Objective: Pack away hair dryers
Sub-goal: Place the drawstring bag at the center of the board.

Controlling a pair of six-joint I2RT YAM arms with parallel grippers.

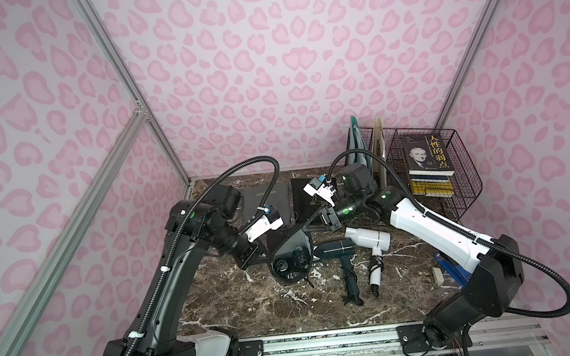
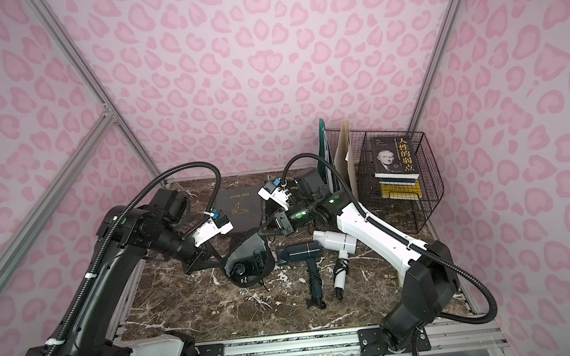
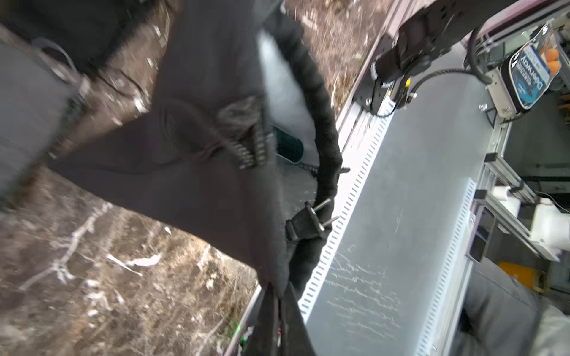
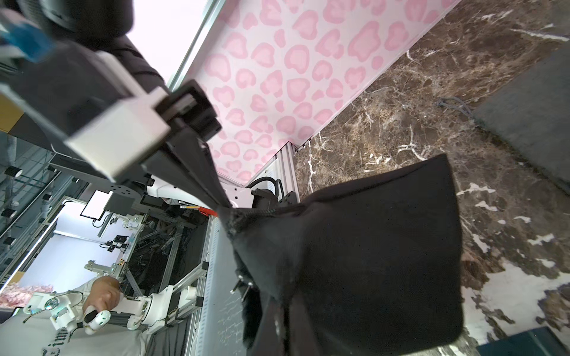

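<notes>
Both top views: left end effector and right end effector clamp the pouch rim at 9 and 1 o'clock, bagged dryer inside; teal dryer, white dryer on desk at 3 o'clock. Left wrist view: plug at rim.

I assess this as a robotics lab test cell, not a lived-in room.

Findings:
- The marble-patterned tabletop is boxed in by aluminium profile posts. These carry flat pink leopard-print panels behind it and on both sides.
- Along its front edge runs a metal mounting rail, with the bases of two robot arms bolted on.
- Just past that rail lies a grey slotted cable duct.
- Beyond the tabletop's front I see more aluminium framing and a lit monitor. A person in a white T-shirt grips a white control handle.
- At its rear right corner stands a wire basket holding books.
</notes>
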